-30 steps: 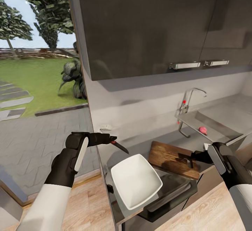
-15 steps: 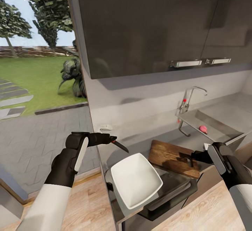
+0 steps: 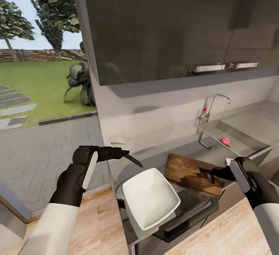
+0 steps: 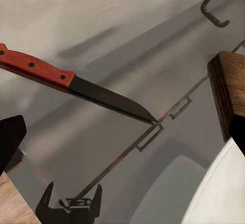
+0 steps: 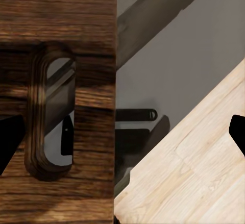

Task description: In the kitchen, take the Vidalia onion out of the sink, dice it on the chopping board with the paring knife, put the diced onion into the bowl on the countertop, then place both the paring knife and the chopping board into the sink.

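I count one paring knife [image 3: 131,159], one chopping board [image 3: 190,173], and one white bowl [image 3: 150,199]. There is one sink [image 3: 240,133] with one tap [image 3: 211,110], and one small pink onion [image 3: 225,141] lies in it. On the wall cabinets above I see two metal handles [image 3: 207,68]. My own grippers are two: the left gripper [image 3: 116,154] and the right gripper [image 3: 213,174].

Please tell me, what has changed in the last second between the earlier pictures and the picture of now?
Almost nothing. The whole head view shifted slightly, which is the camera moving, not the things. The left gripper is open above the knife as before, and the right gripper is still at the end of the chopping board. The bowl and the pink onion in the sink stayed in place.
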### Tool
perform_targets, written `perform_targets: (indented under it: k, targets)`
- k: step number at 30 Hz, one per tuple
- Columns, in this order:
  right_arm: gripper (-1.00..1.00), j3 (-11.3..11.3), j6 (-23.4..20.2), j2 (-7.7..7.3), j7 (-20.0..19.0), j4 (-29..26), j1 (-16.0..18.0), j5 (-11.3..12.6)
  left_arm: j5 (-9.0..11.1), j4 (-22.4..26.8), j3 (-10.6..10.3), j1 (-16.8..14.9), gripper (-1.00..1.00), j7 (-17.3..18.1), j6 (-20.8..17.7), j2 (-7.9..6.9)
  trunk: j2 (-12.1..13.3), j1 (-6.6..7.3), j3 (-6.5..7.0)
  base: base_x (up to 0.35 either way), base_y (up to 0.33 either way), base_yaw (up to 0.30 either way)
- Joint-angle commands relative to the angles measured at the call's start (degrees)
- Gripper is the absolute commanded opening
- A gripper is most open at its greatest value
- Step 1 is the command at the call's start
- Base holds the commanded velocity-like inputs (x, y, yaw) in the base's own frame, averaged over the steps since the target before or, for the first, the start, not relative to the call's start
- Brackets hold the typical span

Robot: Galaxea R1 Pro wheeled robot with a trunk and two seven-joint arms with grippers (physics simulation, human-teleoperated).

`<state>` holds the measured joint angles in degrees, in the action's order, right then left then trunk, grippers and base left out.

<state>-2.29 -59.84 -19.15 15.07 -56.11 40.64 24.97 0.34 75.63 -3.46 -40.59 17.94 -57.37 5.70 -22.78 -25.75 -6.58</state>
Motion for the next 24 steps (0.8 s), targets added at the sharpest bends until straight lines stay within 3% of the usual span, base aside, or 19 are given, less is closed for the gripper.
perform_targets:
  k: [1, 24]
  targets:
    - [1.0, 0.0, -0.2, -0.01, 0.5, -0.1, 0.0, 0.6, 0.0, 0.0, 0.0, 0.0, 1.0, 0.1, -0.3, 0.02, -0.1, -0.04, -0.18, 0.0, 0.0, 0.0]
    - [1.0, 0.0, -0.2, -0.01, 0.5, -0.1, 0.0, 0.6, 0.0, 0.0, 0.0, 0.0, 1.0, 0.1, -0.3, 0.02, -0.1, -0.04, -0.83, 0.0, 0.0, 0.0]
